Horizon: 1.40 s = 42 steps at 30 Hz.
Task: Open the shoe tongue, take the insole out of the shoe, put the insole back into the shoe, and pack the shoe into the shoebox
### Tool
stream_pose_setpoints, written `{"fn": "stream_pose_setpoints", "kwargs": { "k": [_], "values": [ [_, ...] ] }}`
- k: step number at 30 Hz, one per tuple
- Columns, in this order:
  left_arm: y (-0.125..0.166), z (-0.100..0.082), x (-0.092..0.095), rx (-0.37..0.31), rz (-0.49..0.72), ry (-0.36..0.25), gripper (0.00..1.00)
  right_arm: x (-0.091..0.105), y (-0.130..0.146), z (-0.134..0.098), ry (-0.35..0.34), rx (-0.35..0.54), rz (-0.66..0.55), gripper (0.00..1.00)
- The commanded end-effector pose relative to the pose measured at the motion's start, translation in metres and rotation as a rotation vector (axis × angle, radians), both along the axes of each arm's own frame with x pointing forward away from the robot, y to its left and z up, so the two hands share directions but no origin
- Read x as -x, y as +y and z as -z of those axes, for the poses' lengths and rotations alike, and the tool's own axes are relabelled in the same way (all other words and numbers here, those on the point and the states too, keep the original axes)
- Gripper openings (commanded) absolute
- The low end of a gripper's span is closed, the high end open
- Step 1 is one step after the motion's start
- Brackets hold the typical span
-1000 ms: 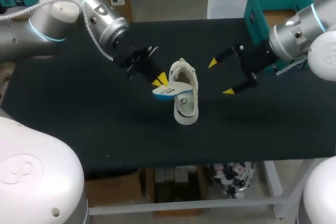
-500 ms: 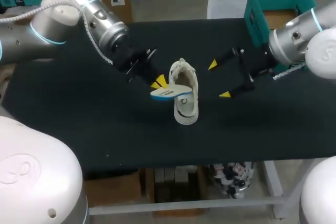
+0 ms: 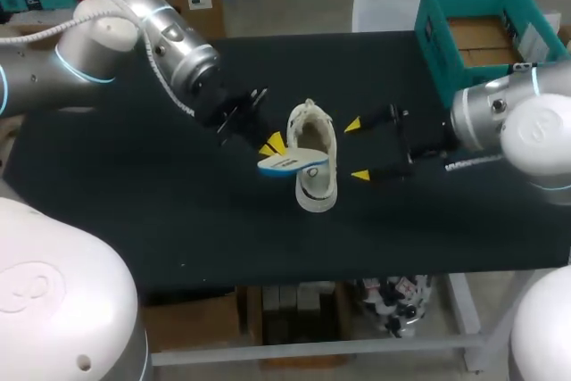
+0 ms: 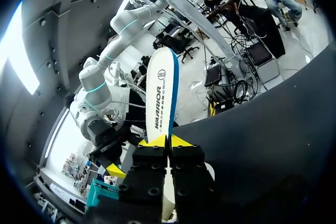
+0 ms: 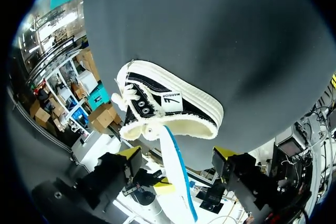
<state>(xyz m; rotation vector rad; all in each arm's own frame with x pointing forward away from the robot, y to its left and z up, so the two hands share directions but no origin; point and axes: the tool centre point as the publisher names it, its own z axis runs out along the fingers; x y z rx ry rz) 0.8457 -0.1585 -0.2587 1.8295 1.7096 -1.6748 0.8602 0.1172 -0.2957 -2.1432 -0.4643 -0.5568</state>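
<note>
the left hand [image 3: 272,143] pinched the blue-edged insole [image 3: 293,163] tight, just over the shoe [image 3: 315,186] on the dark surface [image 3: 134,207]. the right hand [image 3: 356,149] was wide open beside the shoe.

A long table [image 3: 134,211] covered in flat black cloth, on a pale metal frame, carries two things. Near its middle a low canvas sneaker [image 3: 317,189], cream with black side panels and a thick white rubber sole, stands upright on its sole. Well apart from it, at the far right corner, sits an open teal cardboard shoebox [image 3: 434,51] with brown card showing inside
</note>
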Motion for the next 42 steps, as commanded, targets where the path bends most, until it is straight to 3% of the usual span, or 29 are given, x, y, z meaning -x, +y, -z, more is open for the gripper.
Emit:
{"fn": "stream_pose_setpoints", "kwargs": {
  "k": [1,3,7,14,16,36,39,41,42],
  "values": [
    [0.002,0.005,-0.003,0.018,-0.001,0.007,0.00,-0.006,0.014,0.008,0.004,-0.033,-0.024,0.76],
    [0.002,0.006,-0.003,0.022,-0.003,0.006,0.00,-0.007,0.019,0.011,0.004,-0.056,-0.034,0.64],
    [0.003,0.009,-0.004,0.027,-0.006,0.008,0.00,-0.008,0.029,0.018,0.006,-0.079,-0.062,0.66],
    [0.002,0.012,-0.008,0.034,-0.010,0.011,0.00,-0.011,0.035,0.022,0.010,-0.135,-0.088,0.58],
    [0.001,0.012,-0.009,0.035,-0.010,0.013,0.00,-0.012,0.036,0.021,0.003,-0.138,-0.086,0.48],
    [-0.002,0.015,-0.018,0.048,-0.036,0.026,0.00,-0.013,0.054,0.023,-0.029,-0.207,-0.130,0.33],
    [-0.002,0.015,-0.019,0.049,-0.036,0.028,0.00,-0.013,0.056,0.023,-0.031,-0.206,-0.133,0.24],
    [-0.002,0.015,-0.019,0.053,-0.037,0.030,0.00,-0.013,0.057,0.023,-0.033,-0.207,-0.136,0.10],
    [-0.002,0.015,-0.020,0.054,-0.038,0.030,0.00,-0.013,0.057,0.023,-0.033,-0.208,-0.136,0.10]
  ]
}}
